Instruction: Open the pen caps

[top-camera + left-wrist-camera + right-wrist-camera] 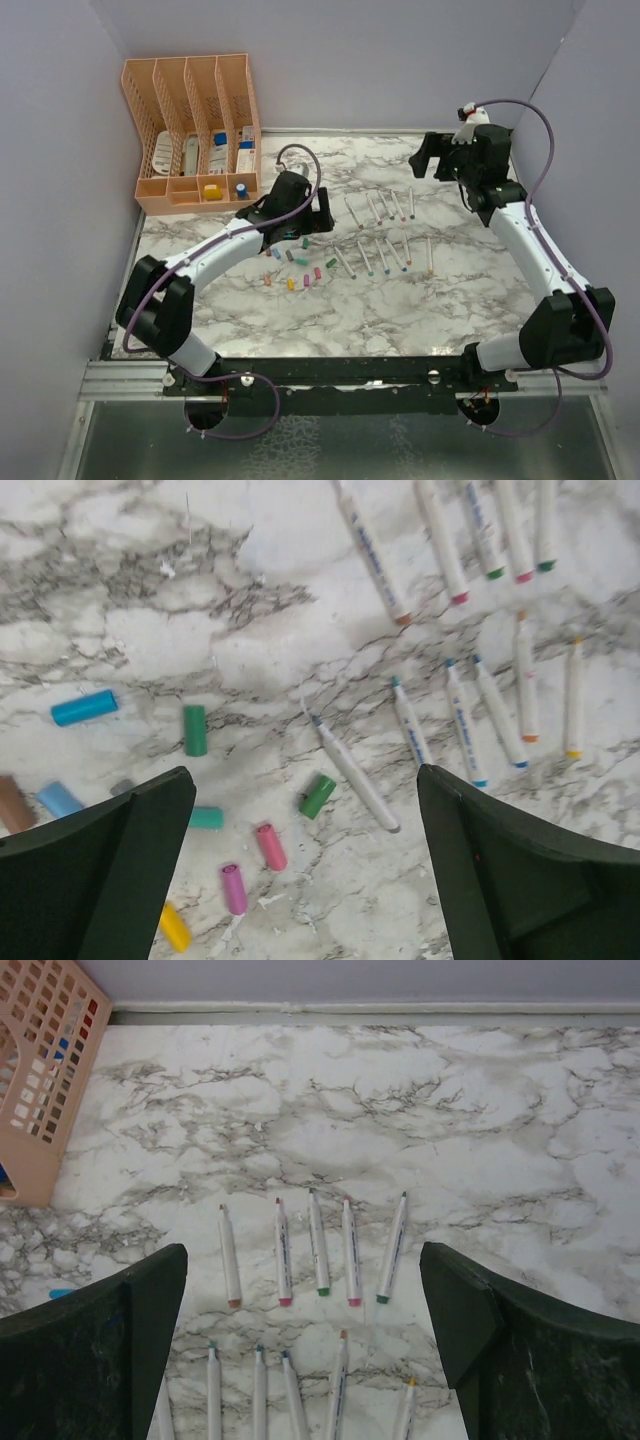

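Both the left gripper and right gripper gape empty above the table, caps scattered left of the pens, which seem all uncapped.

A lab booth: plain walls enclose a marble-patterned table.

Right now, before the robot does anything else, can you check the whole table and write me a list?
Surface: marble table, no spills seen.
Job's things: pens in two rows, coloured tips bare; pen caps scattered loose to their left.
Clutter: peach organiser at the far left corner, small items inside.
Grippers: left gripper open near the caps, holding nothing; right gripper open near the pens, holding nothing.
Cables: purple cables loop along both arms, off the pens.
Surroundings: plain walls on three sides.
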You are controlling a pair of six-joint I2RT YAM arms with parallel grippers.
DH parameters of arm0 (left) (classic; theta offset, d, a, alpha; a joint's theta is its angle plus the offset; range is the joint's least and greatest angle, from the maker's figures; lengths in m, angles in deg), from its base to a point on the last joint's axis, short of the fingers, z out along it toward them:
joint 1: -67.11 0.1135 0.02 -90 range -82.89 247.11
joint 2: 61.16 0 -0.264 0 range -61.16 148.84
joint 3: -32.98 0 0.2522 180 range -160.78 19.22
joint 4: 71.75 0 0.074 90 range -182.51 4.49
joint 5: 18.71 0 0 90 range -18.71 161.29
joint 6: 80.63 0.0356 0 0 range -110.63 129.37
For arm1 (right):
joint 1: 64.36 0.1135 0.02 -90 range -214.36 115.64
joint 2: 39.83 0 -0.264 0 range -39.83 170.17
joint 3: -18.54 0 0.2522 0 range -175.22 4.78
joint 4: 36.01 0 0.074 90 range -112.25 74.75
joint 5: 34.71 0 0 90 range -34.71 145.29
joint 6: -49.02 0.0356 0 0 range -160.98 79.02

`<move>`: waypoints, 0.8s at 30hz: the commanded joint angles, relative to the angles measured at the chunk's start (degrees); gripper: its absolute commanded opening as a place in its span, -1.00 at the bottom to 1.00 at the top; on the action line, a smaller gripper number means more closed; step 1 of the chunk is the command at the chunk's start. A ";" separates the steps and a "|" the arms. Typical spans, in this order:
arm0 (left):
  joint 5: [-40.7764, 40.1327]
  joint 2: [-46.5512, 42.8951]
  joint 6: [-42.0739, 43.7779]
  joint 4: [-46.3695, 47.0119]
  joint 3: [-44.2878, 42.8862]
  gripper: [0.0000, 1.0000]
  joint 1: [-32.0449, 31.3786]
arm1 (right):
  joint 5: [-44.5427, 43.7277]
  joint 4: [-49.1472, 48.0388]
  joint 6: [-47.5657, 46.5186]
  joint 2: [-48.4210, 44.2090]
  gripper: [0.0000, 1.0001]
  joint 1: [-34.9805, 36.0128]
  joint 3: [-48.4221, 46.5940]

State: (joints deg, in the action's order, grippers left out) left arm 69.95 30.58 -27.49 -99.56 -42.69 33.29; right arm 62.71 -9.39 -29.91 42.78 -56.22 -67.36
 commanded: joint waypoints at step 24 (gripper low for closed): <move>-29.79 -64.48 -7.51 -22.27 17.34 0.98 0.43 | -35.11 18.99 26.87 -38.80 0.99 -0.25 24.42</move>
State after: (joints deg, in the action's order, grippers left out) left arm 45.78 -30.60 -32.39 -116.36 -26.62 33.53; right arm 36.06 5.54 -6.33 7.81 -56.22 -43.85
